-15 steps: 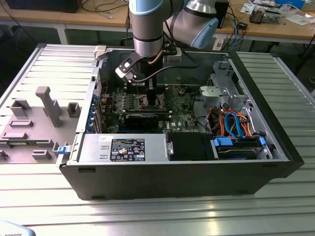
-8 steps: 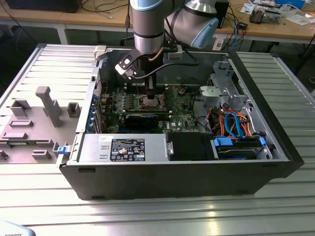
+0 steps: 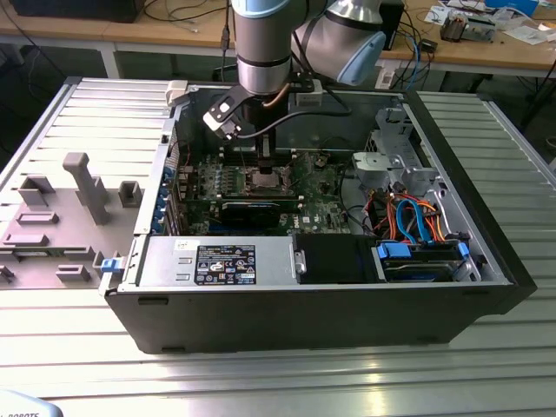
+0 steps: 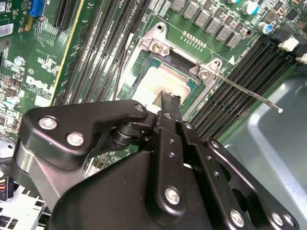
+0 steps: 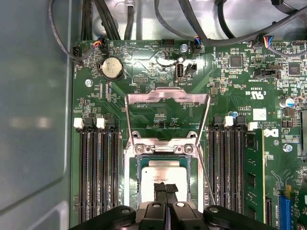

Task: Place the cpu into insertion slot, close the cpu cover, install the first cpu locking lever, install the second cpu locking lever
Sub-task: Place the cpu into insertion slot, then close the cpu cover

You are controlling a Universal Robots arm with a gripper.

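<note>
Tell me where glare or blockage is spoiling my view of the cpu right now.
First wrist view: sharp, the cpu mildly shiny, the jaws, closed together, hiding one edge. Second wrist view: the cpu's top washes out white; the black jaws block much of the board. Exterior view: glare on the table slats; the insertion slot sits dim under the arm.

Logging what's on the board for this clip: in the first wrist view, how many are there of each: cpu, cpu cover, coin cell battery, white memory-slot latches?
cpu: 1
cpu cover: 1
coin cell battery: 1
white memory-slot latches: 4
Total: 7
</note>
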